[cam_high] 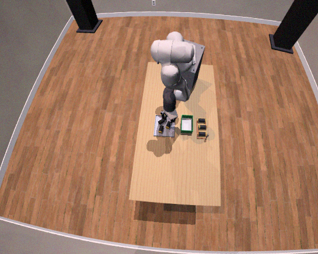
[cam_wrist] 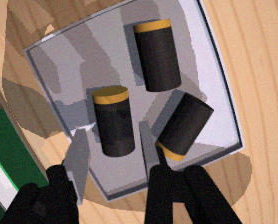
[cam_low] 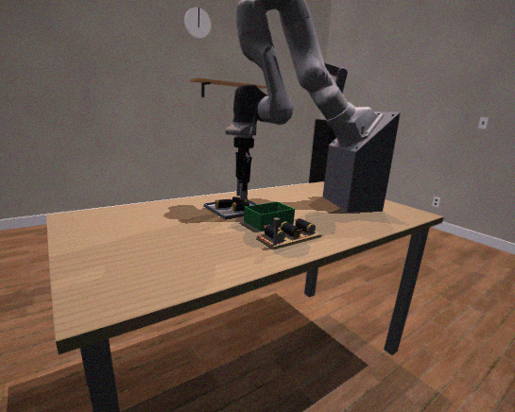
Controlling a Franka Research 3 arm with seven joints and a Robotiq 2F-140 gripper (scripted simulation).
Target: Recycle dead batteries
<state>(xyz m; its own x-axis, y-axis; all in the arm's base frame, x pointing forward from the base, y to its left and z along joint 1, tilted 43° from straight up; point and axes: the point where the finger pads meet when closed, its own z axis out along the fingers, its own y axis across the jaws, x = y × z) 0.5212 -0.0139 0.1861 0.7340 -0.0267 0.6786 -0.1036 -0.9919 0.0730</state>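
My gripper (cam_high: 168, 119) (cam_low: 242, 196) (cam_wrist: 114, 139) is partly open and points down over the grey tray (cam_high: 156, 126) (cam_low: 226, 216) (cam_wrist: 217, 120). In the wrist view, a black battery with a gold end (cam_wrist: 114, 127) (cam_high: 168, 125) appears between the fingertips, not gripped. A second battery (cam_wrist: 159, 59) (cam_high: 161, 129) and a slanted third battery (cam_wrist: 187, 122) (cam_high: 161, 120) also lie in the tray. The green recycling box (cam_high: 182, 124) (cam_low: 258, 219) (cam_wrist: 15, 145) stands upright, with no battery visible inside. Three batteries (cam_high: 202, 120) (cam_high: 202, 127) (cam_high: 202, 134) sit in the holder. Whether the bulb is lit cannot be told.
The battery holder (cam_high: 198, 128) (cam_low: 297, 240) is beside the box, on the side away from the tray, with a small upright post (cam_low: 276, 228) at one end. The box stands between tray and holder. The robot's pedestal (cam_low: 353, 175) is at the table's back right in the exterior view.
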